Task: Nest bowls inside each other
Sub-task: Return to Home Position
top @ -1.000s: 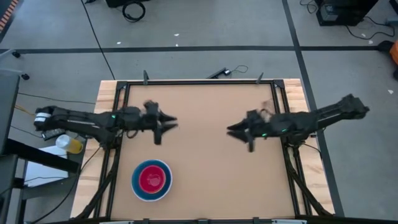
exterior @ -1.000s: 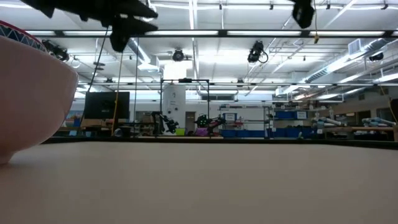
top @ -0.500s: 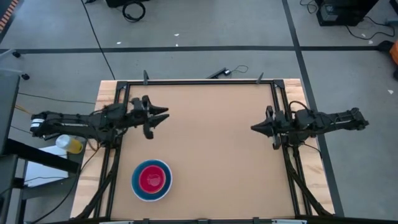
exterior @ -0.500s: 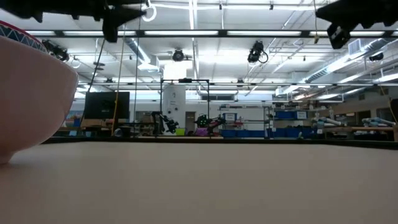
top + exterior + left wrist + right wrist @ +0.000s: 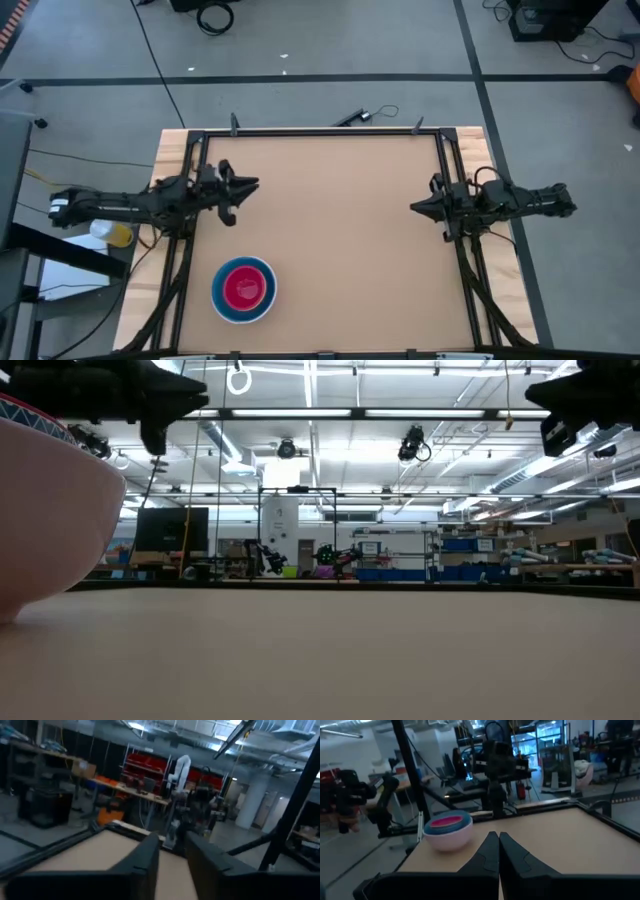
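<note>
The bowls [image 5: 243, 289] sit nested in one stack near the table's front left: a white outer bowl, a light blue rim inside it, a magenta-red bowl in the middle. The stack also shows in the right wrist view [image 5: 447, 829], and its white wall [image 5: 50, 510] fills the left of the low view. My left gripper [image 5: 252, 186] hovers at the table's left edge, behind the stack, open with a narrow gap [image 5: 173, 851] and nothing in it. My right gripper [image 5: 414, 207] hovers at the right edge, shut [image 5: 494, 838] and empty.
A black frame [image 5: 320, 131] runs around the brown tabletop. A yellow object [image 5: 112, 232] lies off the table beside the left arm. Bare tabletop lies between the two grippers. Shelves and benches of the room stand beyond the far edge.
Both arms have drawn back from the table's middle. My left gripper has gone toward the left edge, my right gripper toward the right edge, the right one sinking a little. The stack of bowls has stayed where it was.
</note>
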